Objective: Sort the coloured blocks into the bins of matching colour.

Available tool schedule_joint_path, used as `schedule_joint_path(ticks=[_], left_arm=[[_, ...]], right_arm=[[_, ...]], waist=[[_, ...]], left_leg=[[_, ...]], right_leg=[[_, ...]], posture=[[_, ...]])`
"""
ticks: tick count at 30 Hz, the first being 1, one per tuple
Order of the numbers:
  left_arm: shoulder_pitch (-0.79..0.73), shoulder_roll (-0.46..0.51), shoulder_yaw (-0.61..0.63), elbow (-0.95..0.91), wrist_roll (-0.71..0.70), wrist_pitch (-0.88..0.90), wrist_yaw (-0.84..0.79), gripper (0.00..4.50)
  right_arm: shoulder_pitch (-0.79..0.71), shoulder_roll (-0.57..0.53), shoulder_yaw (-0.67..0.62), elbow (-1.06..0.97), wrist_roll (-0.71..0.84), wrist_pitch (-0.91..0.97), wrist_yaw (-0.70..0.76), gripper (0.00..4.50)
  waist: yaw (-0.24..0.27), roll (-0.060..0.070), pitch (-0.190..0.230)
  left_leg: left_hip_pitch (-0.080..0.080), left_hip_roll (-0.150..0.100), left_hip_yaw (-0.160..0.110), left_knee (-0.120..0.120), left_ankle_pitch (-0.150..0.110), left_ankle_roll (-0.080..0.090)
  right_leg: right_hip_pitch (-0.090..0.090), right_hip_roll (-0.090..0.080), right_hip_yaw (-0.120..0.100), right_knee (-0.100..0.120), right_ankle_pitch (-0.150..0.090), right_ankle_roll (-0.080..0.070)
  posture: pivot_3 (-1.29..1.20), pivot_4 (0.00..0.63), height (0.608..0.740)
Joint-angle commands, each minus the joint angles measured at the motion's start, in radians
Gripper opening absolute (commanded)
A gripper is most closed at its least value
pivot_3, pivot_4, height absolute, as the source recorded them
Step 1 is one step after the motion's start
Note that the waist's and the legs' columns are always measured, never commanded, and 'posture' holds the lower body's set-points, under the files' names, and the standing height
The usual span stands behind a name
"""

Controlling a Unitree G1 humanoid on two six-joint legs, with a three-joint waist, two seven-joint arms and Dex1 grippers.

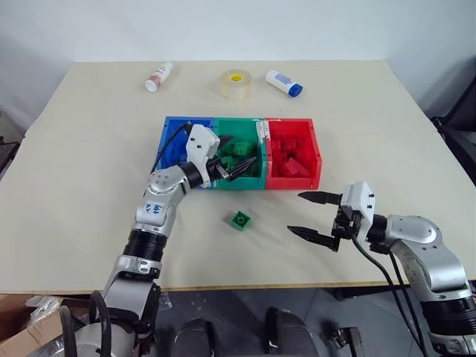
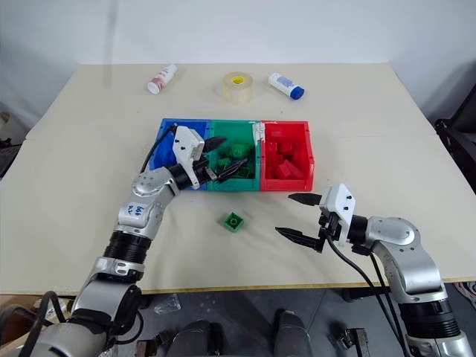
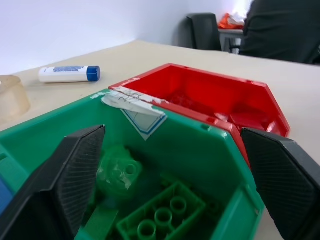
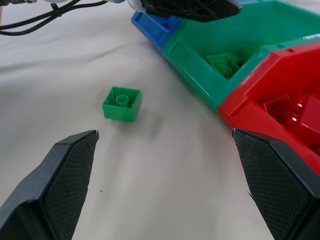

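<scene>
One green block (image 1: 239, 220) lies alone on the counter (image 1: 89, 156), just in front of the green bin (image 1: 239, 181). Your left end effector (image 2: 222, 159) hangs open, empty, over that bin; your right end effector (image 1: 312, 214) gapes nearby. Descend squarely, pinching flat sides.

My left arm reaches forward and toward the right, forearm raised off the table, wrist bent inward. The left gripper (image 1: 239, 155) points roughly level, its two black fingers (image 3: 60, 185) spread wide with nothing between them. My right arm is bent at the elbow, forearm angled inward to the left. The right gripper (image 1: 311, 214) hangs low, fingers wide apart, empty.
</scene>
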Motion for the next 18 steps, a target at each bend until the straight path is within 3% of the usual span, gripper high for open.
schedule_joint_path(ticks=[1,7,13,18], left_arm=[[0.061,0.065,0.033,-0.123,-0.047,0.001,-0.078,4.45],[0.308,0.248,0.149,-0.302,-0.211,-0.006,-0.314,4.45],[0.548,0.396,0.268,-0.282,-0.263,-0.058,-0.49,4.45],[0.641,0.45,0.331,-0.253,-0.276,-0.091,-0.552,4.45]], right_arm=[[-0.008,-0.014,-0.026,-0.033,0.031,0.004,0.011,4.5],[-0.026,-0.039,-0.021,0.015,0.043,0.009,0.071,4.5],[-0.052,-0.064,-0.014,0.083,0.052,0.009,0.163,4.5],[-0.089,-0.069,-0.004,0.136,0.039,0.001,0.194,4.5]], waist=[[0.0,0.0,0.0],[-0.006,0.0,0.0],[-0.003,0.0,0.0],[0.003,0.0,0.0]], left_leg=[[0.0,0.0,0.0,0.0,0.0,0.0],[0.0,0.001,0.0,0.001,0.0,0.0],[0.0,0.001,0.0,0.002,0.0,0.0],[0.001,0.001,0.0,0.001,0.0,0.0]], right_leg=[[0.0,0.0,0.0,0.001,0.0,0.0],[-0.001,0.0,0.0,0.002,0.0,0.0],[-0.001,0.0,0.001,0.002,0.0,-0.001],[-0.002,0.0,0.001,0.0,-0.001,-0.002]], posture=[[0.0,0.15,0.74],[0.0,0.15,0.74],[0.0,0.15,0.74],[0.0,0.15,0.74]])
